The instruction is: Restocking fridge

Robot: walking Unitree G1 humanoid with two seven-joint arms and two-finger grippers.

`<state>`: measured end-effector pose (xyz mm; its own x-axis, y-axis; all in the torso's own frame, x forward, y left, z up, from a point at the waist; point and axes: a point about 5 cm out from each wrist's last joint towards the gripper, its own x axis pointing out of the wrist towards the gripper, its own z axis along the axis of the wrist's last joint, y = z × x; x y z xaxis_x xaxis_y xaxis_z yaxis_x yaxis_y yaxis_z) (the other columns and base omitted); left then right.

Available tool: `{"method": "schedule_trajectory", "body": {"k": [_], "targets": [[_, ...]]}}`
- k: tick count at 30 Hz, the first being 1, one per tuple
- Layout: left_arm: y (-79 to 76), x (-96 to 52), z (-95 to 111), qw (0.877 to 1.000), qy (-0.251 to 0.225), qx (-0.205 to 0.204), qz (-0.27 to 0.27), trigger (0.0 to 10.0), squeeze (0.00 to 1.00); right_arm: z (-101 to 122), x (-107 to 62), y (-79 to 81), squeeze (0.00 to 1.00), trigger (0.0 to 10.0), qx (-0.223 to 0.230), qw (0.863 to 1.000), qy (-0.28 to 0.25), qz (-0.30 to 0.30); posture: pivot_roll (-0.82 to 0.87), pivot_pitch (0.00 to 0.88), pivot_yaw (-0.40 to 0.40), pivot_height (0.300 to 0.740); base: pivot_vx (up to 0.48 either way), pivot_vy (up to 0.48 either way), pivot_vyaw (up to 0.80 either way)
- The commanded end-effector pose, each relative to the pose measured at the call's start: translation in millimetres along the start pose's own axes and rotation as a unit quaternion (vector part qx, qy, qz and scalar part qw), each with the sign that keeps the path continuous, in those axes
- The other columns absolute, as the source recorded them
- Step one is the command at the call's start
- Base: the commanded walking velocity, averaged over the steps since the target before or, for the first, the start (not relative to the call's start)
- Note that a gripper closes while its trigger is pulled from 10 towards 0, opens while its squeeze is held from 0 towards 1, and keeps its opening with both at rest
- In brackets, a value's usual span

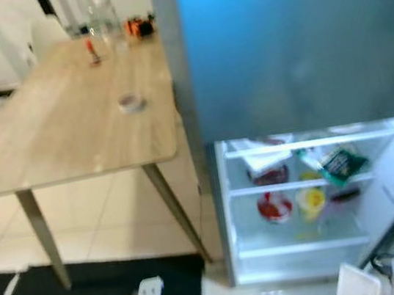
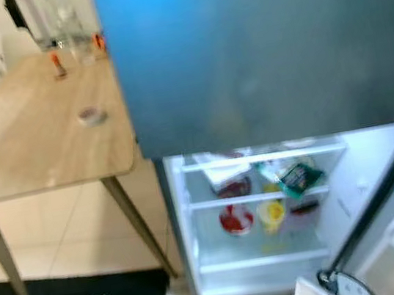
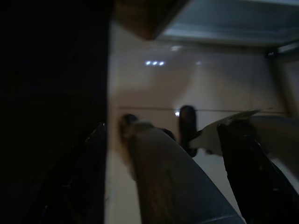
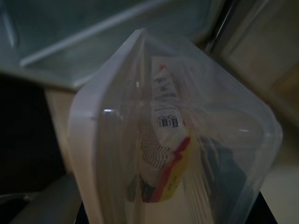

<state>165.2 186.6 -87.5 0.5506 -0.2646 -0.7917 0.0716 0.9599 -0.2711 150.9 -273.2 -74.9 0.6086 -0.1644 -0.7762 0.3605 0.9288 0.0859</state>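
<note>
Seen from the head cameras: an open fridge [image 1: 225,210] with lit white shelves, its blue-grey upper door [image 1: 292,37] shut above. On the upper shelf, a green packet [image 1: 340,163] lying tilted, a dark red item [image 1: 268,175] beside it under something white. On the shelf below, a red tub [image 1: 274,208] and a yellow tub [image 1: 311,201] side by side; contents too blurred to tell. Left of the fridge, a wooden table [image 1: 61,131] carrying a small roll of tape, a little red bottle [image 1: 93,52], clear bottles [image 1: 102,17] and something orange at the far edge. Low at the right edge, a corner of a white container [image 1: 357,285]. Through the left wrist camera: left gripper [image 3: 163,177] hanging dark over pale floor tiles, black fingers [image 3: 96,172] spread apart, gripping nothing. Through the right wrist camera: a clear plastic box [image 4: 112,154] close up, held toward the fridge shelves, inside it a packet [image 4: 166,158] printed in white, red and yellow; right gripper's hold hidden behind the box, cannot tell how far open.
</note>
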Motion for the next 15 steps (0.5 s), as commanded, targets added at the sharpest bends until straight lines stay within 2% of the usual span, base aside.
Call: {"method": "schedule_trajectory", "body": {"k": [1,5,8,9,13,15], "targets": [[4.5,-1.2,3,1.000,-0.003,0.012,0.010,10.0,0.00,11,3.5,10.3,0.00,10.0,-0.013,0.999,-0.024,0.025,-0.06,0.000,0.010,0.740,0.000,0.000,0.00],[6.4,-0.8,11,1.000,-0.016,0.012,0.014,10.0,0.00,19,4.8,11.7,0.00,10.0,-0.018,0.999,-0.035,0.032,-0.06,0.000,0.008,0.740,0.000,0.000,0.00],[5.8,1.8,38,0.998,-0.053,0.036,0.005,10.0,0.00,35,7.3,18.4,0.00,10.0,-0.037,0.996,-0.057,0.059,-0.06,0.000,0.004,0.740,0.000,0.000,0.00],[5.8,1.8,38,0.998,-0.053,0.036,0.005,10.0,0.00,35,7.3,18.4,0.00,10.0,-0.037,0.996,-0.057,0.059,-0.06,0.000,0.004,0.740,0.000,0.000,0.00],[-0.4,4.0,61,0.994,-0.087,0.061,-0.023,10.0,0.00,50,9.4,29.8,0.00,10.0,-0.057,0.990,-0.080,0.097,-0.06,0.000,0.006,0.740,0.000,0.000,0.00],[-4.8,5.0,71,0.991,-0.101,0.075,-0.038,10.0,0.00,59,10.0,35.3,0.00,10.0,-0.067,0.987,-0.095,0.115,-0.06,0.000,0.006,0.740,0.000,-0.480,0.00]]}}
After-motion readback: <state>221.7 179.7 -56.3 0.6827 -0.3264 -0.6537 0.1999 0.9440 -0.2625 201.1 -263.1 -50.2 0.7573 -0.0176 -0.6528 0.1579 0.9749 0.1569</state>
